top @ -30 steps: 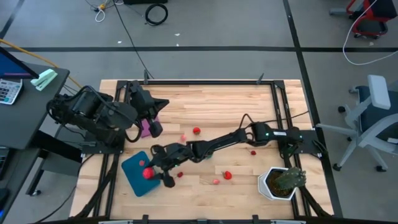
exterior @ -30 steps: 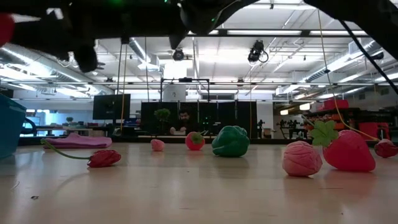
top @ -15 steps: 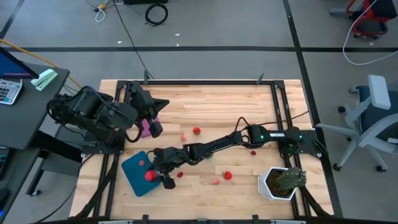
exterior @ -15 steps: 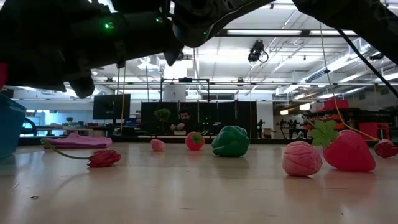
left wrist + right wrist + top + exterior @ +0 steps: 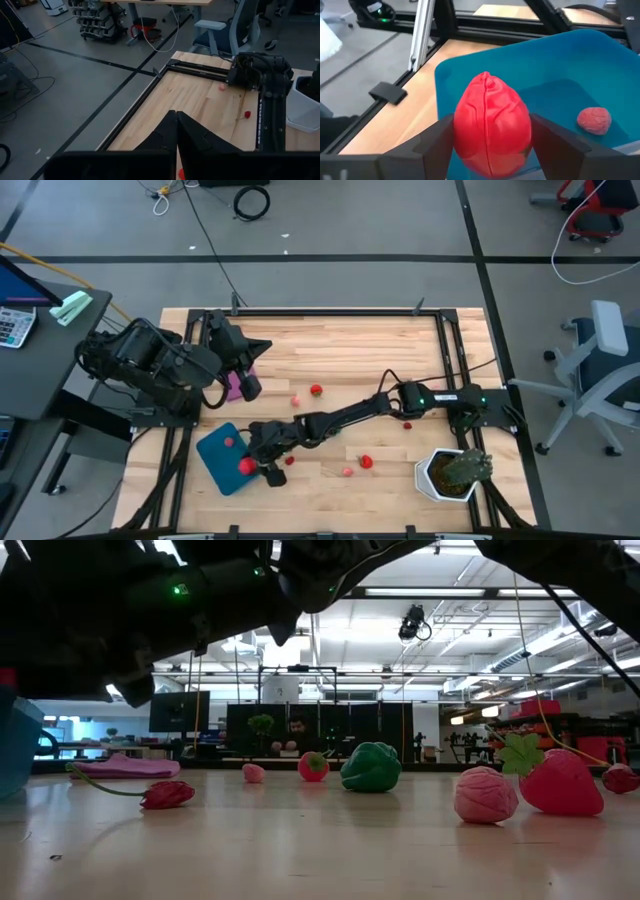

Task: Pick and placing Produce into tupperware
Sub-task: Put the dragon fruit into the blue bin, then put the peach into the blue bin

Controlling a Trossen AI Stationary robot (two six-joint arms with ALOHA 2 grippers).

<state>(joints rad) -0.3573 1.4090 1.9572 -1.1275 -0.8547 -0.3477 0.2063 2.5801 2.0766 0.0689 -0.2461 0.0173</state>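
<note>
Holding red produce over tupperware — right gripper.

Both arms are matte black, built of chunky rounded segments. The right arm runs long and slender, with a small green light glowing near its base joint. The left arm looks bulkier, trailing black cables. Its fingers are flat black wedges tapering to points.
</note>
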